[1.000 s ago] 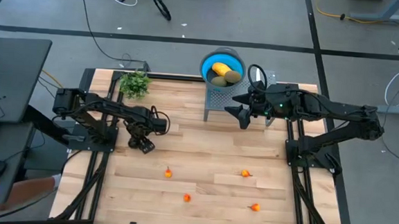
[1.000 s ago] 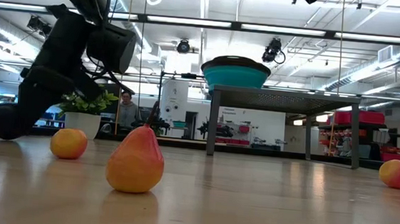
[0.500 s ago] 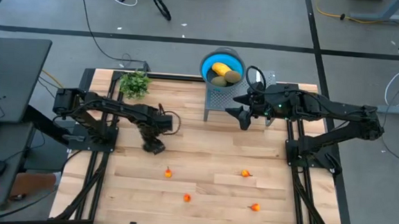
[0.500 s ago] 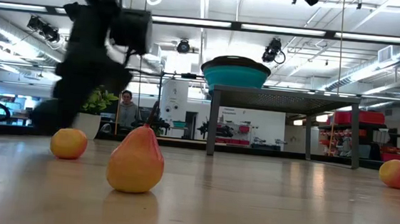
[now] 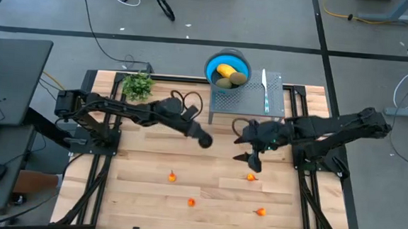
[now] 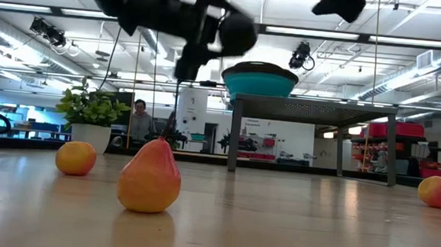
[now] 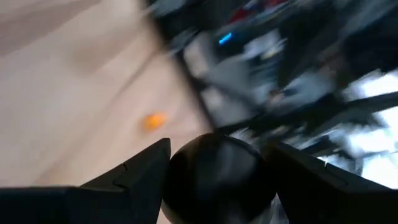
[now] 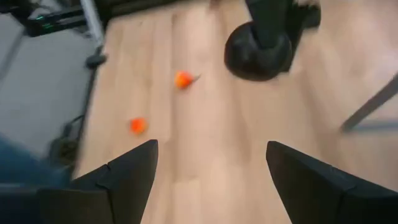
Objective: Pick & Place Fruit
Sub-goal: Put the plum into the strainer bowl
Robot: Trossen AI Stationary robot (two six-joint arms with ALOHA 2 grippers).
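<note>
Left hand (image 5: 204, 139) clamps the dark round fruit (image 7: 214, 177) (mid-table); right hand (image 5: 252, 162) spread empty.

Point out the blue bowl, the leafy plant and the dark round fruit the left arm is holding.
blue bowl (image 5: 210, 64): high view, left rim.
leafy plant (image 5: 137, 86): high view, middle of the leaves.
dark round fruit (image 7: 216, 177): left wrist view, its front, between the left tool's fingers.

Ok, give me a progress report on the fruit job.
Done: an oblong yellow fruit and two brown-green ovals lie in the blue bowl. In hand: the left pincer grips a dark round fruit. Left: four small orange-red fruits on the wooden table, the open right pincer just above one.
</note>
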